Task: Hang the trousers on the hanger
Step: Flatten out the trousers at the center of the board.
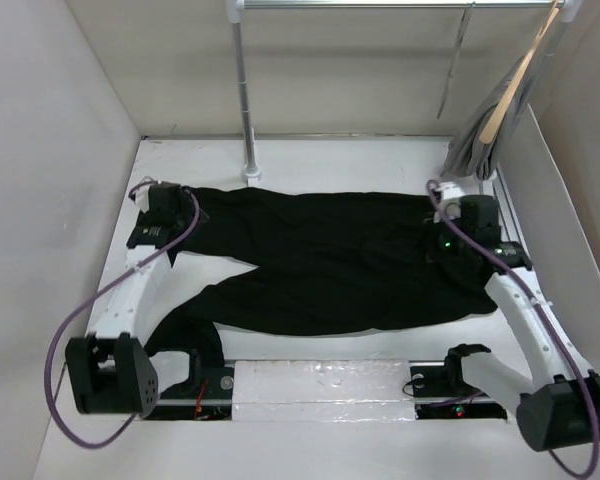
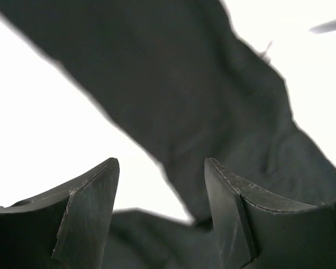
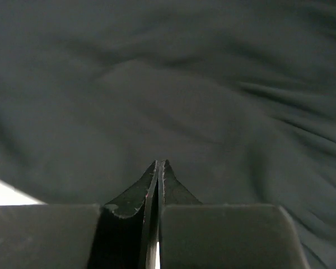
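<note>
Right claw (image 3: 158,188) is holding its fingers pressed together, nothing showing between them, just over the black trousers (image 1: 330,265), which are lying spread across the white worktop (image 1: 330,160). Left claw (image 2: 162,216) is gaping wide above one leg's edge. Behind, well apart, the hanger (image 1: 458,60) is hanging from the rail (image 1: 400,5).

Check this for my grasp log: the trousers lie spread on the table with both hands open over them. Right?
Not quite. The right wrist view shows the right hand shut; only the left hand is open. The trousers do lie spread on the table.
</note>
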Tool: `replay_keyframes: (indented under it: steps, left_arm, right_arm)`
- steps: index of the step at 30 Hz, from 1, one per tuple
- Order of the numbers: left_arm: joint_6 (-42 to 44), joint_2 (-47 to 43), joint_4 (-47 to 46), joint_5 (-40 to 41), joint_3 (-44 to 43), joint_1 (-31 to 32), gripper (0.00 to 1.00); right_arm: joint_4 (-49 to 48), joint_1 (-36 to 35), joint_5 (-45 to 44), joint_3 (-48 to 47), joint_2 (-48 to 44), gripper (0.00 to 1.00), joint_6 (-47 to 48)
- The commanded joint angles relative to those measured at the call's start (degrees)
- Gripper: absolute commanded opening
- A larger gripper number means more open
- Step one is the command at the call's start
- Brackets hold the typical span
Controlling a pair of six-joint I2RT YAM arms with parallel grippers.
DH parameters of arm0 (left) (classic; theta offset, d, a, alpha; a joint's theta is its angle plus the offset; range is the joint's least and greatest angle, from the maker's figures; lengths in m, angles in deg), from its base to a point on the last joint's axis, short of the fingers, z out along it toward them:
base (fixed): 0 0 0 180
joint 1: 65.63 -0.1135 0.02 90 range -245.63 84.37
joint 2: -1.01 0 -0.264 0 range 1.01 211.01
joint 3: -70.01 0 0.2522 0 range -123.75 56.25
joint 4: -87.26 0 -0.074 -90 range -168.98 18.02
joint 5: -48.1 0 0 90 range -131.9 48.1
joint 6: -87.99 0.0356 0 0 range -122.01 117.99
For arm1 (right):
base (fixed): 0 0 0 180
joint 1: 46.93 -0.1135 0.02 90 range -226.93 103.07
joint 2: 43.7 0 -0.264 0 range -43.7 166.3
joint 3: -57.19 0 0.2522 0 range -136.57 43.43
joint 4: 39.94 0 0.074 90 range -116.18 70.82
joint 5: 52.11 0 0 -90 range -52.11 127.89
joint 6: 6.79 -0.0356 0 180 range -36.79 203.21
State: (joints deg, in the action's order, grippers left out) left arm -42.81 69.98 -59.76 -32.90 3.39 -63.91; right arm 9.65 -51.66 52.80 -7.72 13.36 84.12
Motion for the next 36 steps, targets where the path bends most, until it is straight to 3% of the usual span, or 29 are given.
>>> replay_keyframes:
  steps: [1,2,3,5,7,8,12,15,17,23,27,36]
  left_arm:
    - [-1.2,-7.9,7.8,0.7,4.2,-0.6,0.58]
    - [-1.7,-13.3,7.9,1.8,4.2,-0.6,0.58]
    - [-1.7,-13.3,8.2,2.3,3.1,-0.6,0.58]
    - [-1.0,-13.7,10.1,3.8,-1.1,0.0,0.58]
    - [1.5,-11.8,12.3,4.7,-12.7,0.7,0.57]
    - [1.5,-11.8,12.3,4.7,-12.8,0.7,0.57]
    - [5.3,-7.6,12.9,2.0,-33.7,1.9,0.56]
    - [6.1,-5.4,11.1,-4.3,-43.4,1.9,0.55]
    - [5.8,-5.7,10.5,-7.5,-45.0,1.9,0.55]
    - [5.6,-7.4,7.4,-12.1,-44.3,2.9,0.55]
    - [5.8,-7.1,6.4,-13.4,-43.1,4.0,0.55]
    - [6.4,-7.2,5.8,-13.1,-38.7,4.0,0.54]
  right_arm:
    - [-9.6,-13.7,8.1,2.6,0.9,0.02,1.0]
    - [-14.3,-20.9,8.4,1.7,7.0,0.08,2.0]
    - [-14.3,-21.0,8.4,0.5,7.1,0.08,2.0]
    - [-16.3,-30.9,8.8,-3.2,16.3,0.14,4.8]
    - [-19.9,-38.6,10.1,-12.0,25.2,0.21,6.9]
    - [-19.9,-40.5,10.1,-12.0,25.3,0.23,6.9]
    - [-21.9,-47.7,14.4,-24.4,41.3,0.38,8.7]
    - [-17.5,-53.1,15.3,-37.0,49.4,0.53,10.8]
    - [-13.1,-55.8,14.2,-47.6,57.3,0.61,13.1]
    - [-9.1,-59.6,17.2,-68.7,75.4,0.61,11.5]
    - [-5.3,-60.7,17.8,-76.8,82.2,0.59,11.2]
    - [-9.6,-61.4,14.6,-73.0,83.3,0.53,8.9]
